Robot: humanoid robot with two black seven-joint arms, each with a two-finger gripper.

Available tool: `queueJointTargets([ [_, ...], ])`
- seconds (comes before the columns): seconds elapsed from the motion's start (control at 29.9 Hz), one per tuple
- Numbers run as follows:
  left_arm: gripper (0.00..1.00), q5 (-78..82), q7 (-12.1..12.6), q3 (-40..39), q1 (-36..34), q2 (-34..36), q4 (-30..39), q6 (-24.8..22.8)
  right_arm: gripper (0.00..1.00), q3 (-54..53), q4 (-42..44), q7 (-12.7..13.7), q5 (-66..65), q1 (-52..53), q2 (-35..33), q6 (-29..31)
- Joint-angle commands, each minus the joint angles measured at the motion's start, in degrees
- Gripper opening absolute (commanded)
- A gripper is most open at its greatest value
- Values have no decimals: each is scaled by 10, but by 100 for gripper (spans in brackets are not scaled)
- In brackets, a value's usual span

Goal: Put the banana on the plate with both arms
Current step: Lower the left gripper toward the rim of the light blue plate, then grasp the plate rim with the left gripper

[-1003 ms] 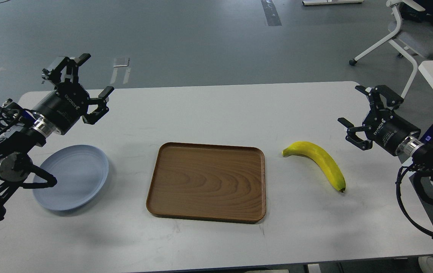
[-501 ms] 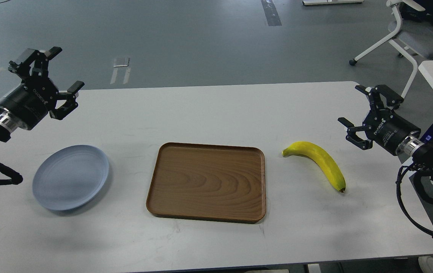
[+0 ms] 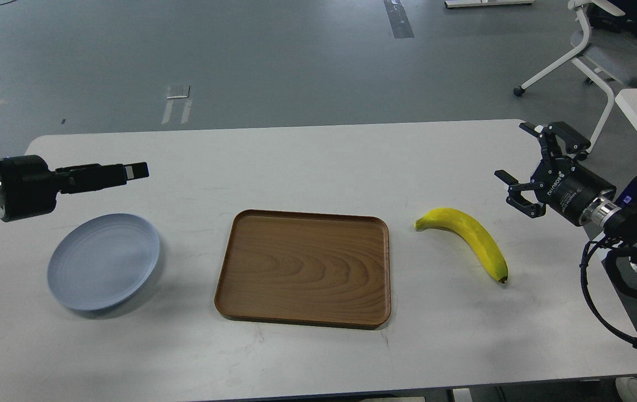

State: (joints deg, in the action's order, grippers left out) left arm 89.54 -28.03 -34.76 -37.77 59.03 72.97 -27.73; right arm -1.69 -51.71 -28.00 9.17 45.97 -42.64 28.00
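Left gripper point(image 3: 128, 171) had swung level above the plate point(image 3: 104, 261), seen edge-on, so its spread could not be told; right gripper point(image 3: 525, 170) hung wide apart beside the banana point(image 3: 469, 239), which lay unmoved on the table point(image 3: 307, 162)

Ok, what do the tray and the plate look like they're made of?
The tray looks like wood or wood-look laminate: brown, with visible grain and a satin sheen. The plate looks like matte plastic or glazed ceramic, pale blue-grey with faint concentric rings; I cannot tell which.
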Motion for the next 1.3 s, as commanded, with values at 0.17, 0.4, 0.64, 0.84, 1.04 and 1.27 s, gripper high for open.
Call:
queueJointTargets([
  [0.17,99,78,0,132,4,-14,-152,103,100,-1,-1,0,-1,4,1,0],
  [0.4,98,64,0,148,8,-43,-206,116,100,-1,0,0,-1,5,1,0],
  [0.64,95,24,0,174,10,-52,-236,116,100,0,-1,0,-1,5,2,0],
  [0.84,91,22,0,181,10,-66,-268,117,100,0,-1,0,-1,4,2,0],
  [1.04,88,20,0,181,15,-69,-286,118,100,0,-1,0,-1,4,6,0],
  [1.27,83,20,0,181,24,-70,-299,118,100,0,-1,0,-1,3,8,0],
])
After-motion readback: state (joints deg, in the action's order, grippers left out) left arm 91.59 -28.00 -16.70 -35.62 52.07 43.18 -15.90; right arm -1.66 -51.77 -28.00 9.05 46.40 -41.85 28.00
